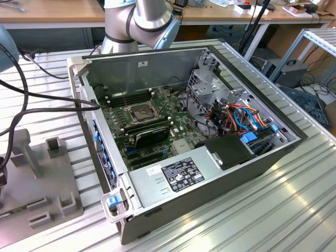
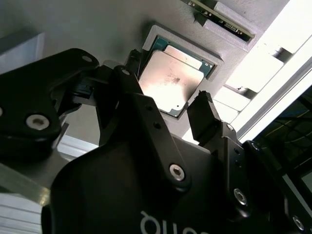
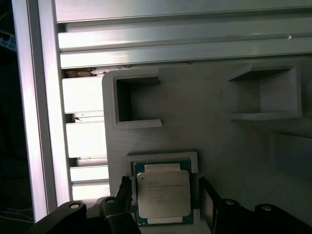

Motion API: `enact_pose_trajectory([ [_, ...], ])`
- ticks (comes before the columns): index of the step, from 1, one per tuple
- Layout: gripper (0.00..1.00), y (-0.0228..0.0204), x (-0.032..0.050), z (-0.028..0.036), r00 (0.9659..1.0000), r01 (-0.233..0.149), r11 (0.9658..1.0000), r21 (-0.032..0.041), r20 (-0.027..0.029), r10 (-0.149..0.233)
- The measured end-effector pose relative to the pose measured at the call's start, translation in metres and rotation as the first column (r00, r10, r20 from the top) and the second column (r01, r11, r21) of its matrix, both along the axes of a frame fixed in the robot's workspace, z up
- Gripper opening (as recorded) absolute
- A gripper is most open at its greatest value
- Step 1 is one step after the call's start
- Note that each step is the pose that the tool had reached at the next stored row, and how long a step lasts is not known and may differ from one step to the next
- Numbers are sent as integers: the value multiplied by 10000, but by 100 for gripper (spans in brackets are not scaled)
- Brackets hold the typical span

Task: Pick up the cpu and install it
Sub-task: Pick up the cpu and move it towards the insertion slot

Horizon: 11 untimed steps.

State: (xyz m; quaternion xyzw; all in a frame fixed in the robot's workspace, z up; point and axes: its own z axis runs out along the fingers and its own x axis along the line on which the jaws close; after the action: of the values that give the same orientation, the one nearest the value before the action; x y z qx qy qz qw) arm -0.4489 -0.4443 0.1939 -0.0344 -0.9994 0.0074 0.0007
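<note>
Where the grey holder point(image 3: 195, 122) has its shallow square recess, the cpu point(image 3: 163, 194) lies flat, silver lid up, green edge showing around it. The gripper point(image 3: 165, 195) hangs over it with jaws spread: one of the black fingers point(image 3: 207, 200) stands on each side of the chip, close to it but not clamped on it. The first wrist view gives faint print on the lid, too small to read, and two open-sided pockets moulded in the holder beyond. The second wrist view gives the same chip under strong glare, with a scuff mark on the lid. The holder rests on a ribbed aluminium table point(image 1: 262, 210). In the exterior view an open computer case point(image 1: 241, 163) sits mid-frame on that table, with the green motherboard point(image 1: 118, 123) inside and its metal-framed socket point(image 1: 142, 111) bare. A grey power supply point(image 1: 152, 189) at the case's near end carries a black label point(image 1: 182, 175), print not legible. The arm point(image 1: 142, 16) shows at top centre, black cables point(image 1: 37, 97) at the exterior view's left, wooden desks point(image 1: 52, 10) behind.
</note>
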Motion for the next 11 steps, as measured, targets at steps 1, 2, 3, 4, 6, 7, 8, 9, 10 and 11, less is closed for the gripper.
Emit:
enact_pose_trajectory([
  [1,66,2,1,-2,10000,-19,10000,-13,1,19],
  [2,66,2,0,-2,10000,-75,10000,-40,-2,75],
  [3,66,3,0,-3,9999,-127,9999,-53,-5,127],
  [4,66,2,0,-3,9998,-183,9998,-65,-7,182],
  [6,66,2,0,-4,9995,-317,9995,-89,-10,317],
  [7,66,3,0,-4,9992,-411,9991,-102,-12,411],
  [8,66,2,0,-5,9988,-493,9987,-112,-14,493],
  [9,66,3,0,-5,9984,-560,9984,-119,-14,559],
  [10,66,3,0,-6,9981,-623,9980,-125,-14,623],
  [11,66,3,0,-7,9979,-647,9978,-127,-14,647],
])
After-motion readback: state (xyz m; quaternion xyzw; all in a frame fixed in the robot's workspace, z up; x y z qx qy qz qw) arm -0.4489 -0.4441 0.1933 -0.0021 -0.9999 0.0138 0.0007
